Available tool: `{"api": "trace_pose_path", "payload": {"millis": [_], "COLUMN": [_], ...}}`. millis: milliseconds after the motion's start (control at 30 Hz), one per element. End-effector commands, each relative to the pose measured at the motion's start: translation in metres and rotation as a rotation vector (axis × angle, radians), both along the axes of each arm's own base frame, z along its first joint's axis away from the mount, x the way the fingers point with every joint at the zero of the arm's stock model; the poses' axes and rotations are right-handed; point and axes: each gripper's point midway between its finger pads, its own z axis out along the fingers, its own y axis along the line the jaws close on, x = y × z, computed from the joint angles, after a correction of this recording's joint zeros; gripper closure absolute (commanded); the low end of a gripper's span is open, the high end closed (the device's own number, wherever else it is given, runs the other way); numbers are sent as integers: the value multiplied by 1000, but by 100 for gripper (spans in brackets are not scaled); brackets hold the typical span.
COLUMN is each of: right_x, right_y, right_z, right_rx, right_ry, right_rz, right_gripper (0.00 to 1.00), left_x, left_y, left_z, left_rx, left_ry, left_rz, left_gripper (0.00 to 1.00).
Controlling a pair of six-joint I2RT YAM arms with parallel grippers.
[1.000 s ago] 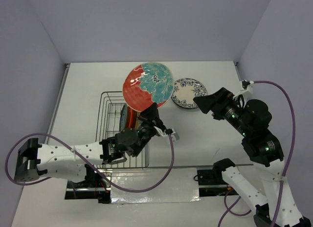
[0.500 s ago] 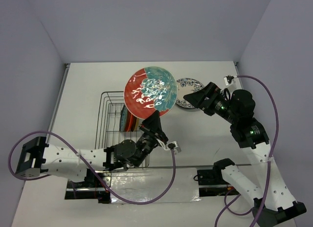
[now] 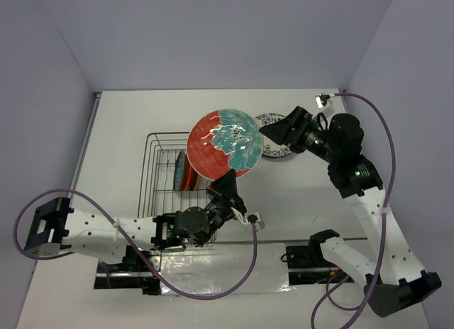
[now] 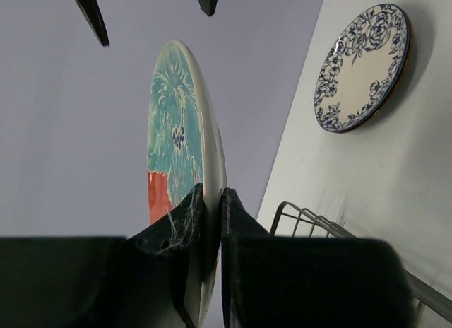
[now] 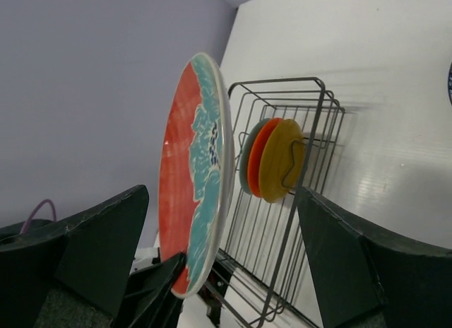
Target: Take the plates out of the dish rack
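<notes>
Holding a red-and-teal plate [image 3: 223, 145] clamped by its rim above the dish rack [image 3: 162, 174], the left gripper [image 4: 212, 198] faces the right gripper [image 3: 273, 130], jaws apart, which likely must take it next.

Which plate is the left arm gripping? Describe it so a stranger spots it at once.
Find the wire dish rack on the table. Above its far end the left tool pinches the rim of a large plate held roughly flat. It alone is half red, half teal-flowered; the white plate lying flat nearby has a blue rim, and the racked plates are small.
</notes>
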Motion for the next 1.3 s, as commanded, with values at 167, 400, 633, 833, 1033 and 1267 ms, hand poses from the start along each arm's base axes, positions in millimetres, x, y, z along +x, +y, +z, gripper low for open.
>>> {"api": "trace_pose_path", "payload": {"millis": [167,400,633,833,1033,1267], "right_x": [13,9,18,37,80,140], "right_y": [24,58,51,23,-67,-124], "right_z": [-13,-24,-30,-28,-57,-98], "right_rx": [-92,-139,-120,-13,97,76], "right_ry": [33,36,34,16,68,4], "right_rz": [103,247,177,-25,-450,-586], "right_gripper": [19,66,100,100,100,100], "left_x": [-6,-8,-8,-5,-12,34], "left_y": [-8,-12,-5,13,30,127], "left_z": [40,34,41,42,33,101], "left_rx": [-136,-122,-154,-151,-44,-391], "left_ry": [-36,-19,-12,-17,138,98], "left_rz": [-27,-31,-28,18,-28,286], "left_gripper": [100,100,87,11,0,1]}}
